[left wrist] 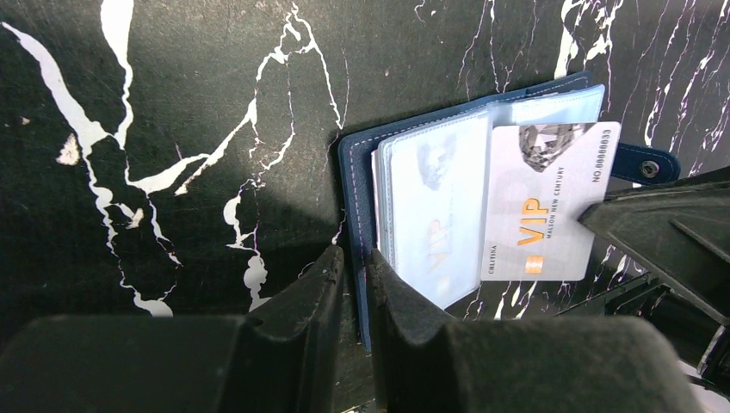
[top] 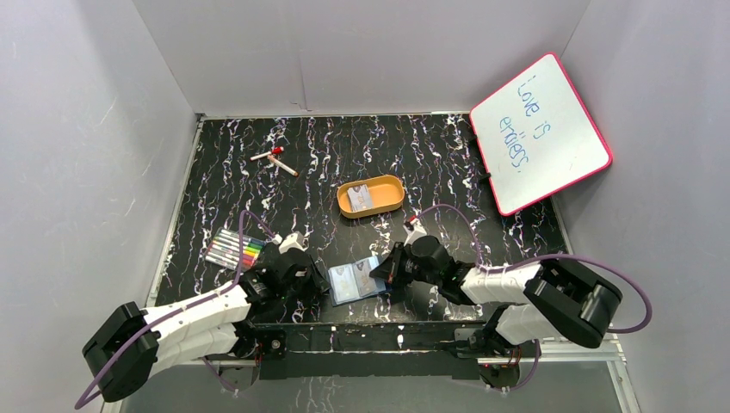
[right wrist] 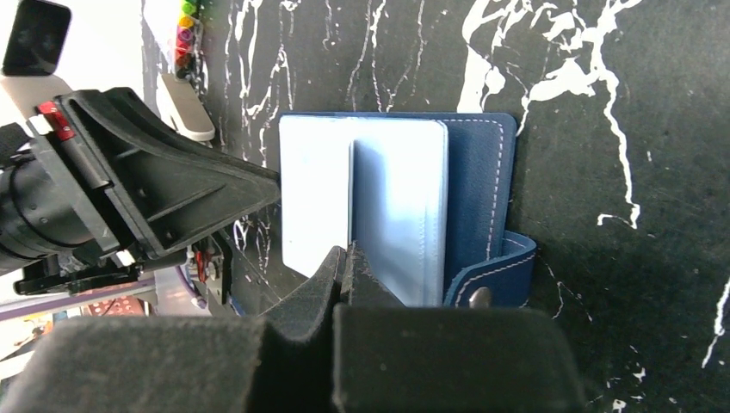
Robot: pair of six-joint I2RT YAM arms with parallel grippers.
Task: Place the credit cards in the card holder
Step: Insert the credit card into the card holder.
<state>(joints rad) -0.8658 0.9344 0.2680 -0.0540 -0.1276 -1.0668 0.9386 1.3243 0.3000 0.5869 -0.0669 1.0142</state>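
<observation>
The navy card holder (top: 355, 282) lies open near the table's front edge, its pale blue pockets (left wrist: 435, 202) facing up. One frosted pocket shows a card inside. My left gripper (left wrist: 355, 258) is part open around the holder's navy edge (left wrist: 353, 163). My right gripper (right wrist: 346, 254) is shut on a grey-white VIP credit card (left wrist: 547, 202) and holds it flat over the holder's right half. The card's edge meets the pocket's edge; whether it is inside I cannot tell. In the right wrist view the card (right wrist: 314, 194) shows beside a pocket sheet (right wrist: 400, 206). Another card (top: 361, 198) lies in the orange tray.
The orange oval tray (top: 392, 185) sits mid-table behind the holder. A pack of coloured markers (top: 234, 249) lies at the left, and two loose pens (top: 274, 159) lie at the back left. A pink-framed whiteboard (top: 538, 133) leans at the back right. Grey walls enclose the table.
</observation>
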